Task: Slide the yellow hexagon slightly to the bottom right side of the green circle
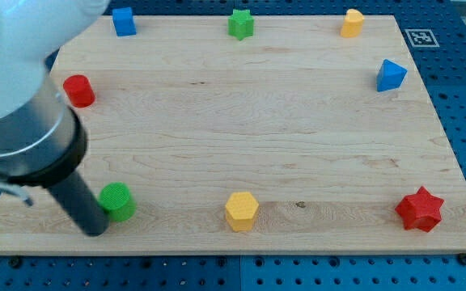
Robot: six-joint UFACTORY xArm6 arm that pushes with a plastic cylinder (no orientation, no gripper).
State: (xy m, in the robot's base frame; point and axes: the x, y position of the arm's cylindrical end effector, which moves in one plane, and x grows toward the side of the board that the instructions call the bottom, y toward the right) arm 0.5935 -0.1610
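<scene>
The yellow hexagon lies near the board's bottom edge, at the middle. The green circle lies at the bottom left, well to the left of the hexagon. My tip stands on the board just left of and slightly below the green circle, close to it or touching it. The dark rod and the arm rise from there toward the view's top left.
A red circle at the left edge. A blue square block, a green star and a yellow block along the top edge. A blue triangle at the right. A red star at the bottom right.
</scene>
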